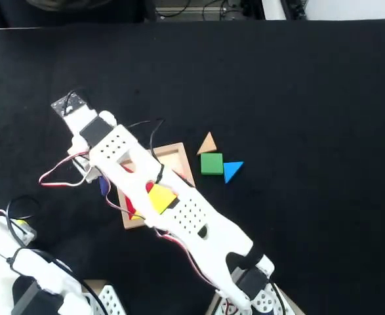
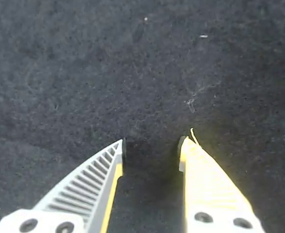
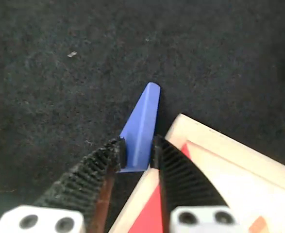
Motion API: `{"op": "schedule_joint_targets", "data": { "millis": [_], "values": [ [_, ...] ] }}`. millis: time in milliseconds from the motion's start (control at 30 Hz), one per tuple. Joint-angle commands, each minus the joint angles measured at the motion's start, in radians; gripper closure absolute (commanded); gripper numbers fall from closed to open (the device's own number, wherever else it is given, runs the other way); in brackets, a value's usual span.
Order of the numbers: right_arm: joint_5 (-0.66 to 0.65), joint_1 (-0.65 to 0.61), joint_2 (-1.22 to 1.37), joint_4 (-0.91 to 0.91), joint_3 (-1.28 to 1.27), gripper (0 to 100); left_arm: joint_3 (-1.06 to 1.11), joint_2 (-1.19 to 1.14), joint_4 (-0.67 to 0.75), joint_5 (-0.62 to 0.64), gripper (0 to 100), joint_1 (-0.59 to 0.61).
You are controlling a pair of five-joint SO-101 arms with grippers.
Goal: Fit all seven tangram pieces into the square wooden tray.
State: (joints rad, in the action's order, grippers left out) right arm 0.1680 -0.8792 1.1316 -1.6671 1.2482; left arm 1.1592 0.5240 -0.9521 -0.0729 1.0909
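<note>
Tray (image 1: 179,152) sits near the middle of the black tabletop (image 1: 310,92), with the right arm lying across it. Right tool (image 3: 135,150) pinches a blue piece (image 3: 141,124) just outside the tray's rim, near a red piece (image 3: 144,216) inside. Green square (image 1: 211,163), tan triangle (image 1: 207,143) and blue triangle (image 1: 232,170) cluster beside the tray's opposite edge. Left tool (image 2: 152,148) is spread over bare tabletop.

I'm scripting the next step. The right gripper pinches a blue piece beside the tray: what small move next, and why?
Probably lift the blue piece slightly and carry it over the tray rim: the right gripper is shut on it, just outside the wooden edge.
</note>
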Motion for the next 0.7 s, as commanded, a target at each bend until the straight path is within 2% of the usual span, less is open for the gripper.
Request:
{"op": "schedule_joint_targets", "data": {
  "millis": [0, 200, 333, 467, 667],
  "values": [
    [-0.032, -0.026, -0.010, 0.029, 0.048, 95.1, -0.005, 0.020, 0.009, -0.005, 80, -0.018],
    [-0.081, -0.021, -0.015, 0.034, 0.050, 98.7, -0.005, 0.020, 0.009, -0.005, 80, -0.018],
    [-0.167, 0.025, -0.056, -0.021, 0.116, 98.8, -0.005, 0.020, 0.009, -0.005, 80, -0.018],
    [-0.301, 0.121, -0.159, -0.106, 0.231, 98.8, -0.005, 0.020, 0.009, -0.005, 80, -0.018],
    [-0.405, 0.313, -0.461, -0.101, -0.119, 98.8, -0.005, 0.020, 0.009, -0.005, 80, -0.018]
  ]
}}
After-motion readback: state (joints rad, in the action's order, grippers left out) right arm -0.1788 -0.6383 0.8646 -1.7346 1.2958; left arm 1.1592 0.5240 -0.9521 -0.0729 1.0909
